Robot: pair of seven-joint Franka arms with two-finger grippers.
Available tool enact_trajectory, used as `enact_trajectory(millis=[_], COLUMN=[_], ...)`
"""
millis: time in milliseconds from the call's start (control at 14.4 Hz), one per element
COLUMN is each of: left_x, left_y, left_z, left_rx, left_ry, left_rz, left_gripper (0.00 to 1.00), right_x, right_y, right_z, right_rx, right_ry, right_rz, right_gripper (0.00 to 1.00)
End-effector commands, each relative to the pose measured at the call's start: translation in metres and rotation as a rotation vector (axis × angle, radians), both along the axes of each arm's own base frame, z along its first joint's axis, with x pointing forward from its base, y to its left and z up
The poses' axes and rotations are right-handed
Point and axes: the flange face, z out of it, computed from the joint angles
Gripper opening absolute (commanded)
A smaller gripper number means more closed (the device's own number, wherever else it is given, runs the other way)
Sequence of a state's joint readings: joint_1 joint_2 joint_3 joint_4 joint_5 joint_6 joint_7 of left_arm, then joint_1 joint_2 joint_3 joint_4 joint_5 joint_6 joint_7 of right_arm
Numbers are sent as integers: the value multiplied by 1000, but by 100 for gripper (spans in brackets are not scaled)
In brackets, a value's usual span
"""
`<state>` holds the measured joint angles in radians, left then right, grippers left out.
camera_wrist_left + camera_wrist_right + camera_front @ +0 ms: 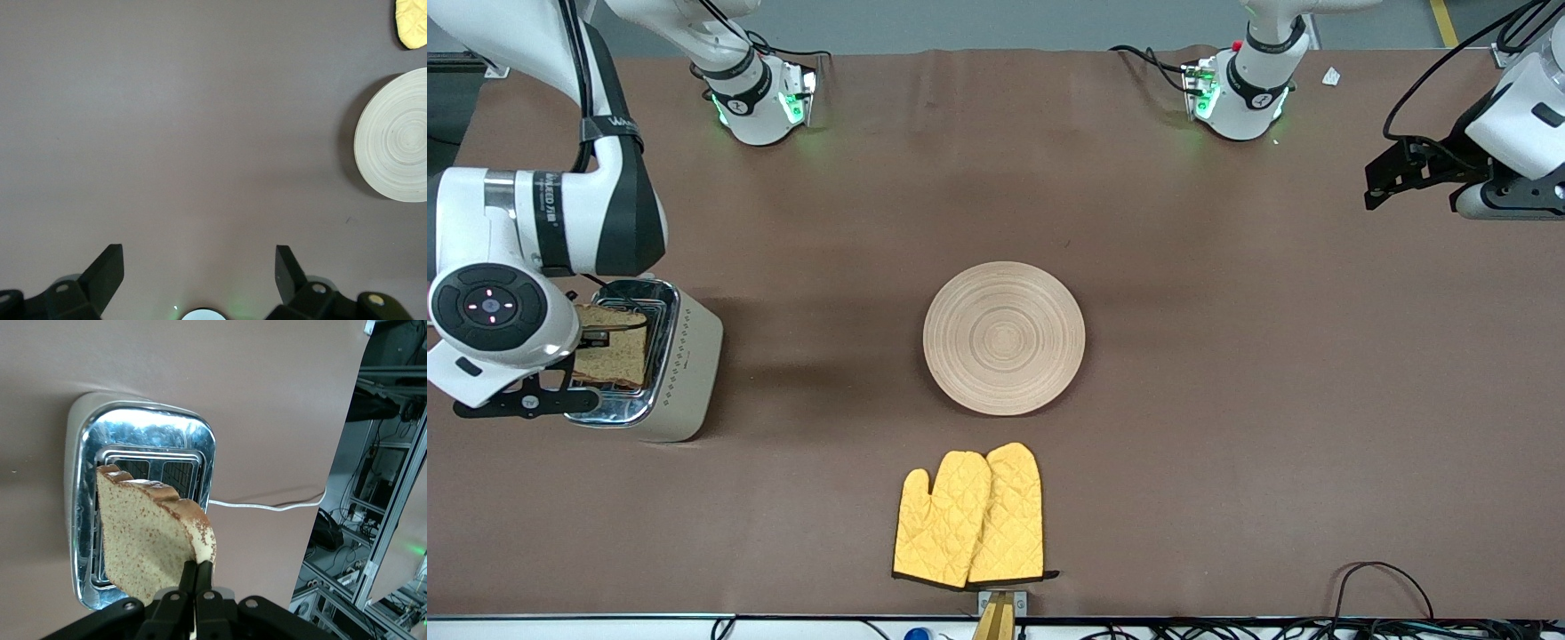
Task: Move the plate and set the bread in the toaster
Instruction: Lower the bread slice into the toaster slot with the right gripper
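Observation:
The boxy toaster (689, 356) with its chrome top (143, 430) stands at the right arm's end of the table. My right gripper (624, 326) (200, 568) is shut on the crust edge of the brown speckled bread (612, 354) (143, 543). It holds the slice tilted, broad face up, right over the toaster's slots. Whether the slice's lower edge is inside a slot is hidden. The pale wooden plate (1003, 338) (397, 137) lies bare at the table's middle. My left gripper (1384, 178) (200, 259) waits open above bare table at the left arm's end.
A pair of yellow oven mitts (971, 520) (411, 23) lies nearer to the front camera than the plate. The toaster's white cord (267, 505) trails off the table's edge. Cables lie along the table's edge nearest the front camera.

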<state>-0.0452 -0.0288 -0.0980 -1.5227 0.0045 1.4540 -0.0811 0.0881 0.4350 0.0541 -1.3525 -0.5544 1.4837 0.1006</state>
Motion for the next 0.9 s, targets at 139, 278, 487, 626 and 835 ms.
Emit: enact_trajectory(millis=[139, 278, 487, 626, 835], left_x=[-6, -6, -6, -6, -6], left_y=[3, 3, 3, 3, 3], left_z=[4, 3, 1, 1, 0], left_rx=[6, 6, 7, 7, 7], left_ry=[-2, 1, 5, 5, 7], left_rz=[-5, -5, -5, -5, -5], left_gripper=[100, 100, 100, 100, 100], right_x=[-6, -8, -9, -10, -9], right_y=[-2, -2, -3, 0, 8], right_z=[-2, -9, -16, -21, -33], right_rx=[-96, -115, -107, -101, -83], right_ry=[-15, -19, -21, -27, -44], right_rz=[-35, -69, -100, -125, -150], right_gripper=[0, 0, 0, 1, 1])
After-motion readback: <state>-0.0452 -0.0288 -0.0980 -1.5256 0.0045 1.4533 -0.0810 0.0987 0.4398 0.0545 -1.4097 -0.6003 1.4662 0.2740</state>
